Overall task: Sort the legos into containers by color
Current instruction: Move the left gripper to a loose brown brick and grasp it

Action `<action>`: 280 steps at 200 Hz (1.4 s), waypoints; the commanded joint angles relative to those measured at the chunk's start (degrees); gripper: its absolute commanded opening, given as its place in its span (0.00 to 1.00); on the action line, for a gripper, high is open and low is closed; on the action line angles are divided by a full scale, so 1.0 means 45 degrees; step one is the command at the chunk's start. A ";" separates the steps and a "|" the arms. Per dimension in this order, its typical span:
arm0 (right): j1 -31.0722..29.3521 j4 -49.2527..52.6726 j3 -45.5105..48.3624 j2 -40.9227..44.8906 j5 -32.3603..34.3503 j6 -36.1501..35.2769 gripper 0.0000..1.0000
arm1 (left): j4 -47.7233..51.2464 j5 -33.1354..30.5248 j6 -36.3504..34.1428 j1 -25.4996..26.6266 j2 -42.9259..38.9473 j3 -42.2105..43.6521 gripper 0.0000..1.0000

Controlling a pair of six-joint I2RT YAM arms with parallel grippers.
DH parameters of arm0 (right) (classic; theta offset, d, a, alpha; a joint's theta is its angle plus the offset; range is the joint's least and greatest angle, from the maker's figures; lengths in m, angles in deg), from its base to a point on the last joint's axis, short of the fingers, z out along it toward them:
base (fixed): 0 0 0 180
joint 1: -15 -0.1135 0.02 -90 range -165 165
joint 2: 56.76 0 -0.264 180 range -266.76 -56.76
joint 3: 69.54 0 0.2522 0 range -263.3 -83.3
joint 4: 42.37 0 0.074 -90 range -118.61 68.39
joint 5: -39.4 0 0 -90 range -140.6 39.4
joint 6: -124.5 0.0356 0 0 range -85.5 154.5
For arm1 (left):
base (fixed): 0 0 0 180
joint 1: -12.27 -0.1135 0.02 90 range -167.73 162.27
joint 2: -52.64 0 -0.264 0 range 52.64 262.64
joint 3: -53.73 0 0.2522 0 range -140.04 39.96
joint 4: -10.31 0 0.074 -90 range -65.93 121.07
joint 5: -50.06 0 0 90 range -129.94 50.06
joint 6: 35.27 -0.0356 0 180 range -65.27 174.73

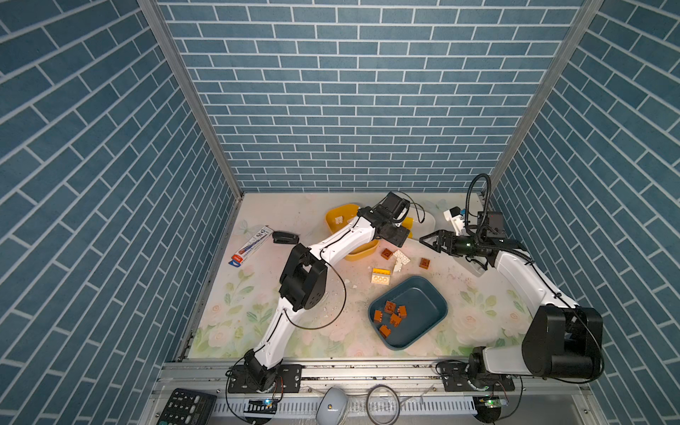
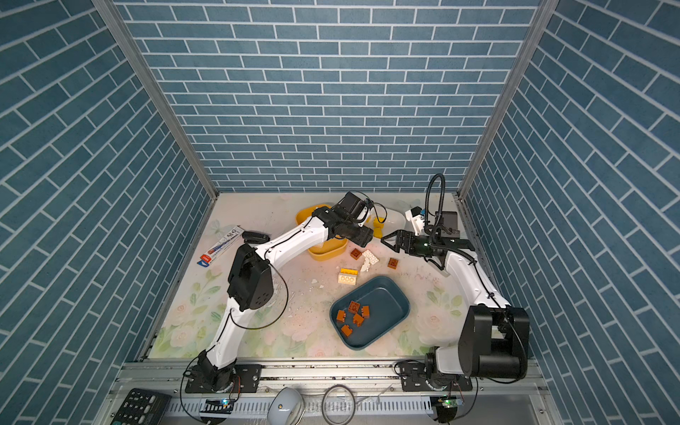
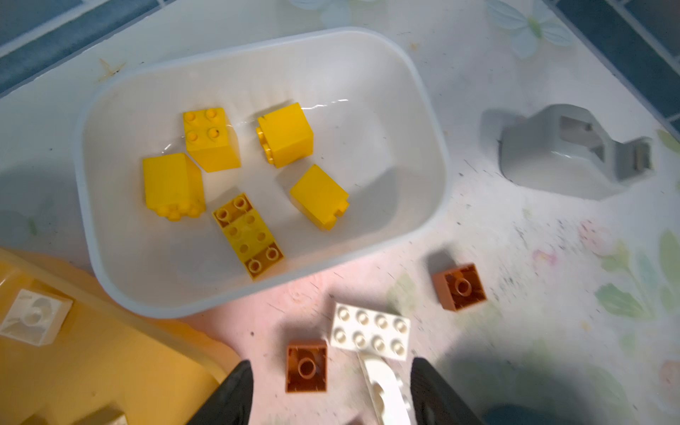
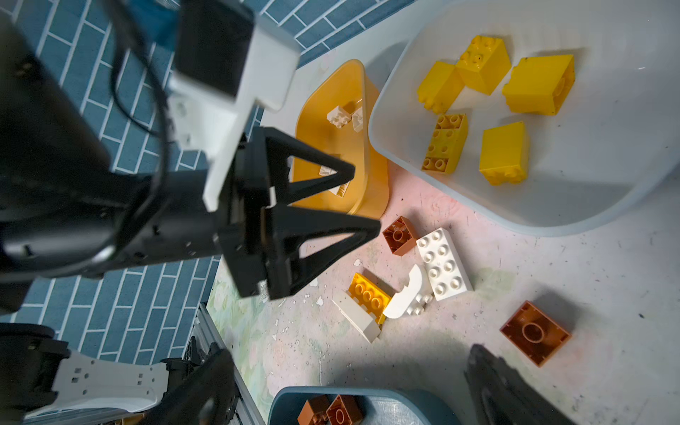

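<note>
Left wrist view: the white rounded-rectangular plastic tub (image 3: pixel 423 147) holds five yellow studded plastic bricks (image 3: pixel 211 140), four square and one long, so I judge yellow nearly done. In both top views the dark teal plastic tub (image 1: pixel 423 301) holds five brown square bricks (image 1: pixel 395 319). The mustard-yellow plastic tub (image 4: pixel 375 184) holds white bricks (image 4: pixel 338 116); I count at least two, and the left gripper (image 4: pixel 366 198) hides part of that tub. Six pieces lie loose on the flowered table cover (image 1: pixel 478 312) between the tubs: two brown squares (image 1: pixel 386 253), one flat white eight-stud brick (image 1: pixel 401 257), one white curved piece (image 4: pixel 408 294), and one yellow brick (image 4: pixel 368 294) lying against a long white brick (image 4: pixel 355 316). I judge the sort roughly two-thirds complete. The left gripper hovers above this loose group, jaws partly spread, empty. The right gripper (image 4: pixel 349 353) hangs just beside the group, jaws fully spread, empty.
</note>
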 commanded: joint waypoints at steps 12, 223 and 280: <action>0.0050 0.0122 0.0075 0.0243 -0.0352 -0.0148 0.99 | 0.0647 -0.0005 -0.0572 0.0171 -0.0360 0.1297 0.66; 0.0040 0.0132 0.0643 0.0510 -0.0213 -0.0079 0.98 | 0.0567 -0.1606 -0.1082 -0.0042 0.2747 -0.0511 0.60; 0.0040 0.0190 0.0496 0.0325 -0.0223 -0.0119 0.99 | 0.0924 -0.1129 -0.0872 -0.0042 0.3163 -0.1028 0.49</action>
